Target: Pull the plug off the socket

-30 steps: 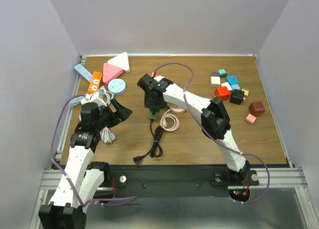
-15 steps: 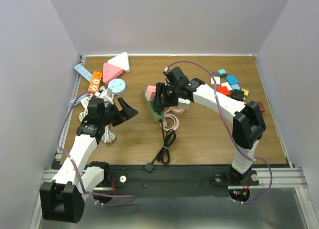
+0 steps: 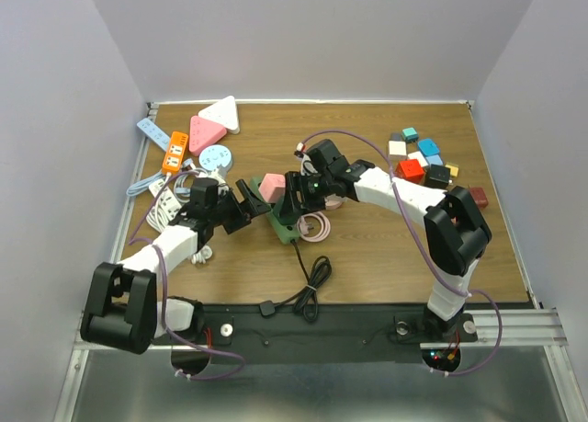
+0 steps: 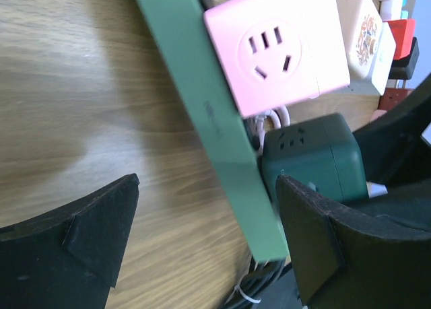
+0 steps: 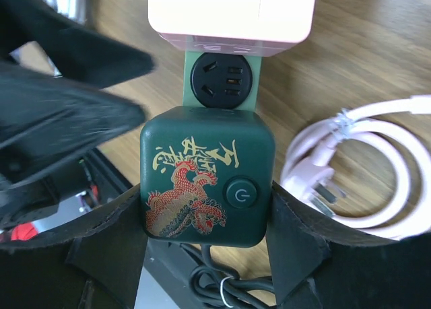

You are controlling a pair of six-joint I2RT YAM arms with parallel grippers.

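Right hand (image 5: 205, 218): I see it closed on the dark green cube (image 5: 205, 184), one finger pressed flat on each side

Left hand (image 4: 205, 188): I read it as wide open, both fingers spread, close up to the long side of the green strip (image 4: 202, 100) and facing it

Dark green cube: sits at the near end of the green strip, gold dragon print and round button facing my right wrist camera

Pink cube (image 4: 276, 46): plugged on the strip just beyond the dark green cube, one bare socket face between them

Green strip: mid-surface (image 3: 367, 256), between my two hands; whether it rests flat I cannot tell

Black cord (image 3: 312, 279): runs from the strip's near end toward the arm bases

Pale pink cable (image 5: 363, 174): coiled just beside the dark green cube
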